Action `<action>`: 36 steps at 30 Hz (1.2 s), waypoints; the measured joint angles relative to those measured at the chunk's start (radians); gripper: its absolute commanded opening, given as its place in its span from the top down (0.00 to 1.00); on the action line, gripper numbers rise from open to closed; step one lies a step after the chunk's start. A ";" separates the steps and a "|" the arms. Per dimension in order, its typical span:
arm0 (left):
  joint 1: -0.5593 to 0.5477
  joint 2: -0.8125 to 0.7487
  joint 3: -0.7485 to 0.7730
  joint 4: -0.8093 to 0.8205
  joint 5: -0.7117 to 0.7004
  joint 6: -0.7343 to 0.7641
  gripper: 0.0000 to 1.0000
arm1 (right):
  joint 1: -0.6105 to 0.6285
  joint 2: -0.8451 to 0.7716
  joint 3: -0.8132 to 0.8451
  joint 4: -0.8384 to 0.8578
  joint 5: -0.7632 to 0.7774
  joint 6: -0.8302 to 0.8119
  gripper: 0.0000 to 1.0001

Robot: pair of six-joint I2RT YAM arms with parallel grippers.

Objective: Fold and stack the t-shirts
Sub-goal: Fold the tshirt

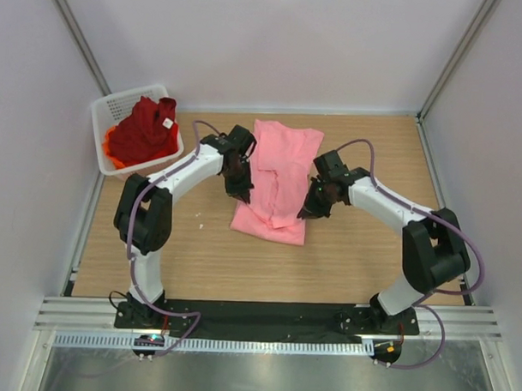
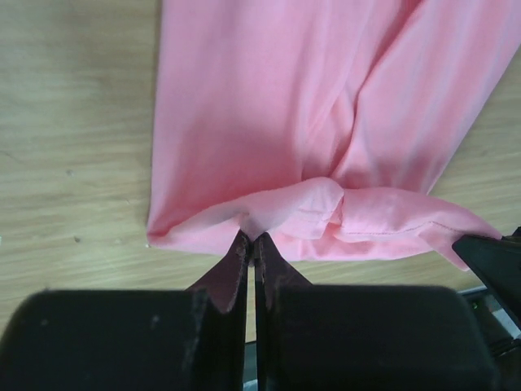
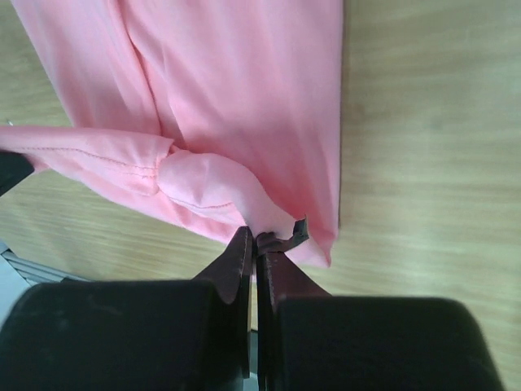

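Clamping pink t-shirt (image 1: 279,162) hem, left fingers (image 2: 232,277) and right fingers (image 3: 240,261), wooden table (image 1: 182,253), white walls (image 1: 266,41).

Nothing legible shows in any of the three views: no text, brand, number or sign. The only likely carrier is a small white tag (image 1: 167,122) on the dark red t-shirt (image 1: 143,133), seen from the top camera. It is too small there to tell whether anything is printed on it.
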 measured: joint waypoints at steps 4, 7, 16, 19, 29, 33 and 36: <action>0.058 0.061 0.109 -0.021 -0.003 0.023 1.00 | -0.040 0.110 0.119 -0.016 -0.019 -0.050 0.99; 0.095 0.112 0.194 -0.039 -0.002 0.042 1.00 | -0.063 0.178 0.196 -0.034 -0.031 -0.077 0.99; 0.116 0.219 0.306 -0.045 0.019 0.066 1.00 | -0.113 0.294 0.344 -0.085 -0.057 -0.117 0.99; 0.117 0.229 0.327 -0.046 0.028 0.067 1.00 | -0.126 0.317 0.370 -0.091 -0.068 -0.130 0.99; 0.127 0.283 0.401 -0.040 0.058 0.064 1.00 | -0.159 0.382 0.422 -0.103 -0.099 -0.138 0.99; 0.130 0.319 0.410 -0.043 0.064 0.063 1.00 | -0.175 0.400 0.433 -0.103 -0.110 -0.143 0.99; 0.133 0.338 0.419 -0.043 0.066 0.063 1.00 | -0.190 0.413 0.443 -0.103 -0.119 -0.150 0.99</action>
